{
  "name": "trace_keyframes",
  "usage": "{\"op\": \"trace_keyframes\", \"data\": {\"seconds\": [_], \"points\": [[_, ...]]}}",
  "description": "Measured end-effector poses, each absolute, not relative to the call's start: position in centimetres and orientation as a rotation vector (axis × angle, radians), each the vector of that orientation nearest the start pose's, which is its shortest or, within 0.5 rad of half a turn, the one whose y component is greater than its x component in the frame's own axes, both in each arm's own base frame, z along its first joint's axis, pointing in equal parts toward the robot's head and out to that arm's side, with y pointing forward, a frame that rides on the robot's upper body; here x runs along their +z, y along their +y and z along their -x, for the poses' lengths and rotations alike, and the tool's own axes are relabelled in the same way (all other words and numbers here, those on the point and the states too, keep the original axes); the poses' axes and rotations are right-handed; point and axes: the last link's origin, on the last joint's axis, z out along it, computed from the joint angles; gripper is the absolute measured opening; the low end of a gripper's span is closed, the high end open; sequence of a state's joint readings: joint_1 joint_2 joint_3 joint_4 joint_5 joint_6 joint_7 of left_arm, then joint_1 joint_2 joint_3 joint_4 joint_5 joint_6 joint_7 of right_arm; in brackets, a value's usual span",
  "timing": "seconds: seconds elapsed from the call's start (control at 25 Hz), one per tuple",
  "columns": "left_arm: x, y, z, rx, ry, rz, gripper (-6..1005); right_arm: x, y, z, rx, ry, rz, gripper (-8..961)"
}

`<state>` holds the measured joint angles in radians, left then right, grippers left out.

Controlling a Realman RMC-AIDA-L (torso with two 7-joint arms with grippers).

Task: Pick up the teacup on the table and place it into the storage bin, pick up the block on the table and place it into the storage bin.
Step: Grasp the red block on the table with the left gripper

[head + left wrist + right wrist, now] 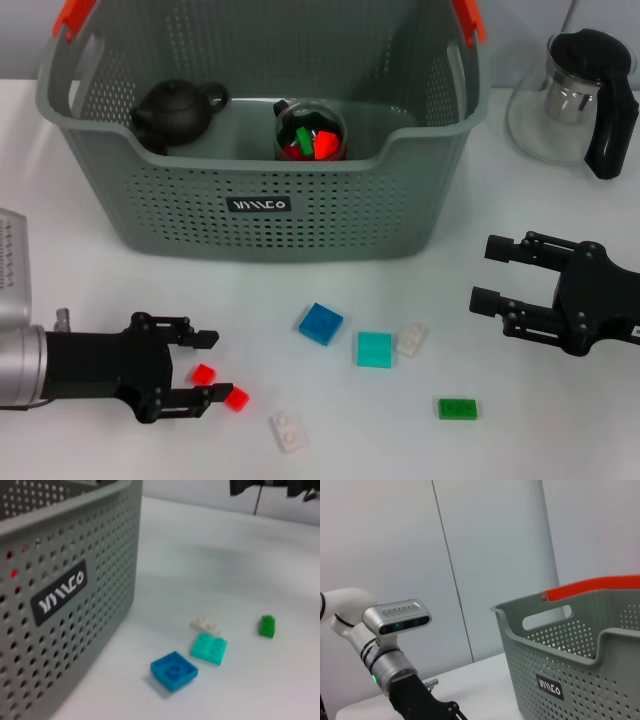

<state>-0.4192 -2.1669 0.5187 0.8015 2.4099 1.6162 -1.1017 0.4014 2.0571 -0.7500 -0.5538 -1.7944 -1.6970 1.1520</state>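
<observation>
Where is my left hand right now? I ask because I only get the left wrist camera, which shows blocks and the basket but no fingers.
Observer: The left hand is open at the left of the table, with a small red block between its fingers.
Operator: Any other block close to it?
Observer: Yes, a second red block lies right by the tip of one finger.
Operator: And the right hand?
Observer: The right hand is open at the right of the table, holding nothing.
</observation>
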Motion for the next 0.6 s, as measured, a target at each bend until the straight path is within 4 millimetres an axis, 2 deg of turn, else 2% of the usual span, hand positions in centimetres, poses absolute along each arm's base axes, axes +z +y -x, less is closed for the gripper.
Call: {"op": "trace_keyframes", "data": {"seconds": [0.44, 0.6], "points": [[-1.8, 26.6, 33.0, -0.237, -0.366, 2.828, 638, 0.1, 28.3, -27.8, 0.957, 0.486, 2.681, 735], [-1.9, 26.6, 33.1, -0.232, -0.375, 2.824, 582, 0.1, 28.3, -27.8, 0.958, 0.486, 2.681, 734]]}}
